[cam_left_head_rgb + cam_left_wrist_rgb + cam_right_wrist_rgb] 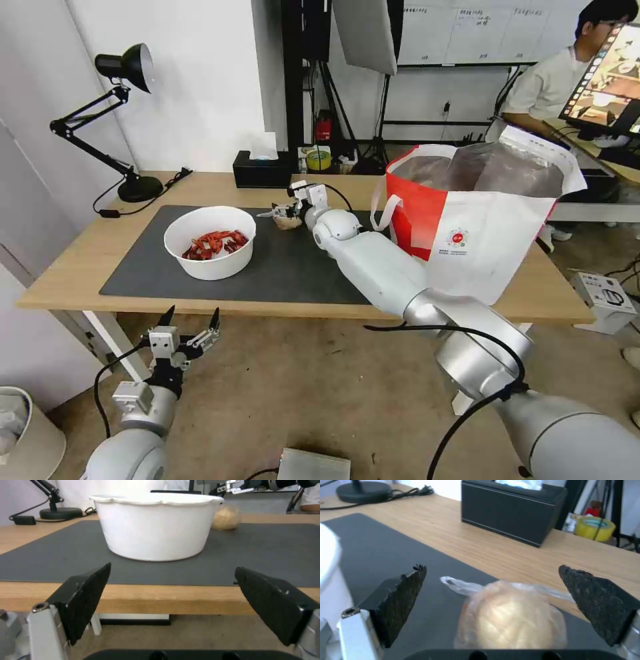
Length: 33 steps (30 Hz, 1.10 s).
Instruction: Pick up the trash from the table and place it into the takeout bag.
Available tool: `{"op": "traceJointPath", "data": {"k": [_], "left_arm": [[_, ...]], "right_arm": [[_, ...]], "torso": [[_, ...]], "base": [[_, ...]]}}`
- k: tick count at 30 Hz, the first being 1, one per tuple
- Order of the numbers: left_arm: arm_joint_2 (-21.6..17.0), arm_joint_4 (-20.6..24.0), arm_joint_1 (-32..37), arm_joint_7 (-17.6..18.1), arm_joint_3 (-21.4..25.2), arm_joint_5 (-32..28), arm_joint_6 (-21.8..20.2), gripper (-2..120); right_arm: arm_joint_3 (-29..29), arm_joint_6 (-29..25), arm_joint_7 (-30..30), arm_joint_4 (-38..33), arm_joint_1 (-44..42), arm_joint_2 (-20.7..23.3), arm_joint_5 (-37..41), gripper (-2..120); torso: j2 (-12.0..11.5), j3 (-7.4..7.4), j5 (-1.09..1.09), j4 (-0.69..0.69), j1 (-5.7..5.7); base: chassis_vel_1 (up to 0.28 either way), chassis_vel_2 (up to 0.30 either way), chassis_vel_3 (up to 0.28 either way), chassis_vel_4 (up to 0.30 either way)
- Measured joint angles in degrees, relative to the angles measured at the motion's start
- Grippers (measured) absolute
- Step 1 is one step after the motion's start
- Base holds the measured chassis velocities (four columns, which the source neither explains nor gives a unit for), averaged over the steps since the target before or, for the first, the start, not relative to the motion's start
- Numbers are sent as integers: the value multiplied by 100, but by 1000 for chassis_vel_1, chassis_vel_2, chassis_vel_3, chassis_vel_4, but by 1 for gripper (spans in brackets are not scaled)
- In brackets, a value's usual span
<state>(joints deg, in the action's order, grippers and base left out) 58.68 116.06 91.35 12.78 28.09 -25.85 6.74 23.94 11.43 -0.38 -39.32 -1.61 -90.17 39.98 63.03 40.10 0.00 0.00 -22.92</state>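
Note:
The white round bowl (209,241) with red crayfish shells stands on the dark mat (280,273) of the table (60,280); its side wall (155,527) faces the left wrist view. The film-wrapped beige lump (288,220) (506,617) (226,518) lies on the mat at the back. My right gripper (288,212) (491,597) is open directly over it, one finger on either side. My left gripper (192,319) (171,590) hangs open in front of the table's front edge, facing the bowl. The takeout bag (480,220) stands open on the right.
A black tissue box (261,170) (511,510) sits at the back of the table, behind the lump. A black desk lamp (127,120) stands at the back left, its cord (143,200) trailing on the wood. A yellow tape roll (594,528) lies beyond the table.

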Motion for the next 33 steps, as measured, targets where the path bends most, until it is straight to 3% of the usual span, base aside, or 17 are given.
{"op": "traceJointPath", "data": {"k": [11,33], "left_arm": [[70,0,34,-10,16,27,44,100],[79,39,136,-17,85,28,78,100]], "right_arm": [[253,20,-183,170,103,8,46,100],[219,77,-486,474,91,12,1,100]], "torso": [[0,0,0,0,0],[0,0,0,0,0]], "base": [[0,0,0,0],[0,0,0,0]]}}
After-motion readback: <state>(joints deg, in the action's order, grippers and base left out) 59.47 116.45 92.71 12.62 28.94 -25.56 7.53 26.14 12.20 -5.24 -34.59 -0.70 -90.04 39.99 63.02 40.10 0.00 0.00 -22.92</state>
